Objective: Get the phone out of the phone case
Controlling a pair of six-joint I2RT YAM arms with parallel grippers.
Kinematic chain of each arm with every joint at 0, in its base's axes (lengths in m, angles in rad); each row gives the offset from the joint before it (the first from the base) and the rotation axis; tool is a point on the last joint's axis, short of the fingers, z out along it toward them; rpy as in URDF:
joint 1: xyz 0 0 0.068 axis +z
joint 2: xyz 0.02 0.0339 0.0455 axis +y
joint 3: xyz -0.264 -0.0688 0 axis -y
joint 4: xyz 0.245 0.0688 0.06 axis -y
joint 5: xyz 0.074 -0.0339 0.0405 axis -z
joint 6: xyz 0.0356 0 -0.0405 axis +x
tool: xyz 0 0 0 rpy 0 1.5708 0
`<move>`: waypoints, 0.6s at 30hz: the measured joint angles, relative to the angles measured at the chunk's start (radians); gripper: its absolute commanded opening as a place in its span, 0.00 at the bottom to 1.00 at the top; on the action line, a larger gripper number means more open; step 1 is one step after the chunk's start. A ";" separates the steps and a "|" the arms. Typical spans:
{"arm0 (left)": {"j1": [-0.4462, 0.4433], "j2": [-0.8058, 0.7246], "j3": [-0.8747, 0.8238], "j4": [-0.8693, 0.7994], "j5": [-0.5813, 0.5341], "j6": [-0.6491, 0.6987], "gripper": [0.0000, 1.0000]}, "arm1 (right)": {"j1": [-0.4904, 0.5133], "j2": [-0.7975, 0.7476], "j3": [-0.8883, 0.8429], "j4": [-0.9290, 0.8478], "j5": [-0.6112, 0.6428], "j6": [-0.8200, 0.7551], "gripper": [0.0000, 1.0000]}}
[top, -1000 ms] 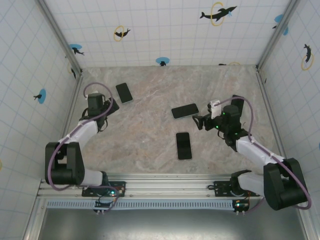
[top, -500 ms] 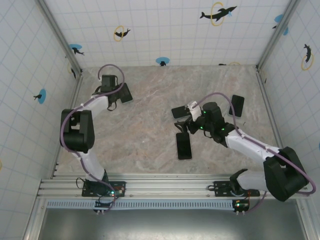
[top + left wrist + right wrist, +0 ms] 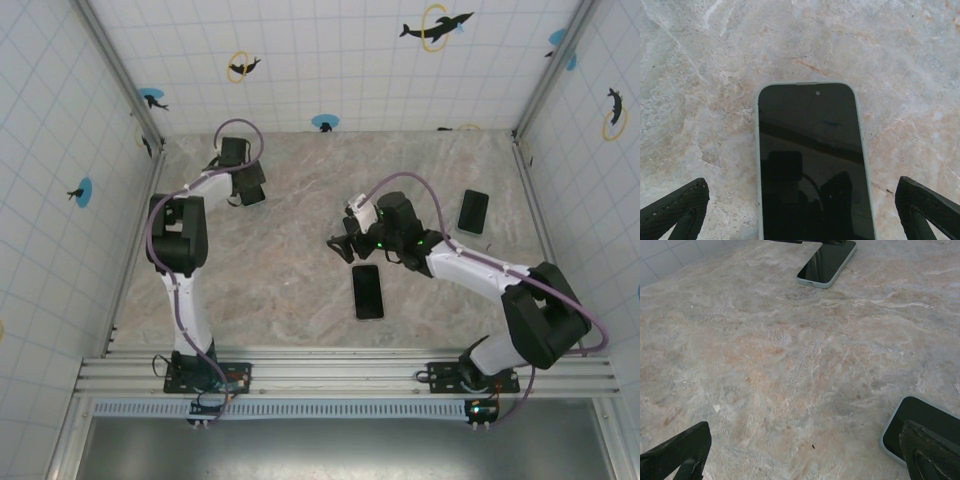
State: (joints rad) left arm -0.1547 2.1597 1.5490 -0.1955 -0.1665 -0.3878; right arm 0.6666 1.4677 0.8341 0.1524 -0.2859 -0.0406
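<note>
Straddles a pale-cased phone point(image 3: 810, 165) flat on the counter point(image 3: 700, 60) with left fingers point(image 3: 677, 207) spread wide. Hovers low near a second phone point(image 3: 920, 422) with right fingers point(image 3: 677, 450) apart, gripping nothing.

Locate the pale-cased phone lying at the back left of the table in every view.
Top external: phone at the back left of the table, near the corner post.
Left wrist: phone in the centre, running off the bottom edge, screen up.
Right wrist: phone at the top edge, right of centre.
Shared landmark: the marble tabletop it lies on.
</note>
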 measured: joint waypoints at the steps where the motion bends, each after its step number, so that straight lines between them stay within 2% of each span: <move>1: -0.002 0.008 0.007 -0.005 -0.004 0.003 0.98 | 0.000 0.007 0.007 0.000 0.000 0.000 0.99; 18: -0.028 0.156 0.164 -0.102 -0.049 0.026 0.97 | -0.001 0.041 0.020 -0.009 0.000 0.002 0.99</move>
State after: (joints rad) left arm -0.1825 2.3154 1.7134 -0.2974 -0.2157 -0.3622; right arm 0.6655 1.5085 0.8539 0.1436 -0.2859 -0.0387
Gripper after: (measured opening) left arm 0.974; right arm 0.991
